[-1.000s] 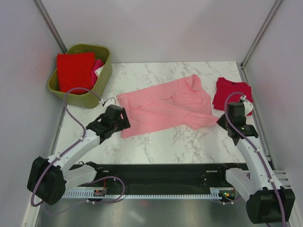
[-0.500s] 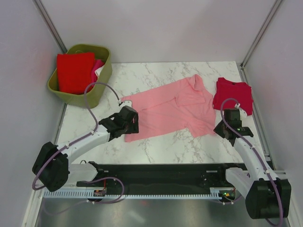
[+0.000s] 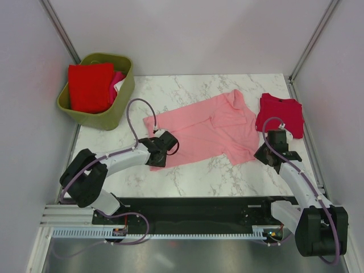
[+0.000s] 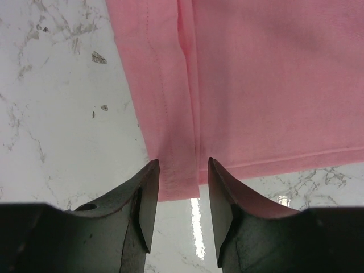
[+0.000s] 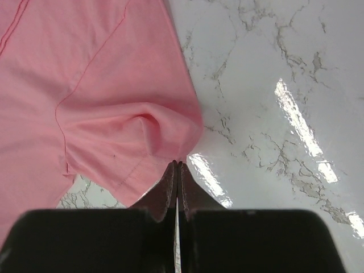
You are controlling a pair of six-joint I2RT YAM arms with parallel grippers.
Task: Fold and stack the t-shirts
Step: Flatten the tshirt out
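Narrowing left hand astride pink t-shirt

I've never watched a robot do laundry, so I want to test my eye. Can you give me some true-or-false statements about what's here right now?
1. The light pink t-shirt lies spread out on the table. True.
2. The olive basket is empty. False: it holds a red shirt.
3. The left gripper has its jaws apart at the pink hem. True.
4. The right gripper is wide open. False: it is shut on that t-shirt's edge.
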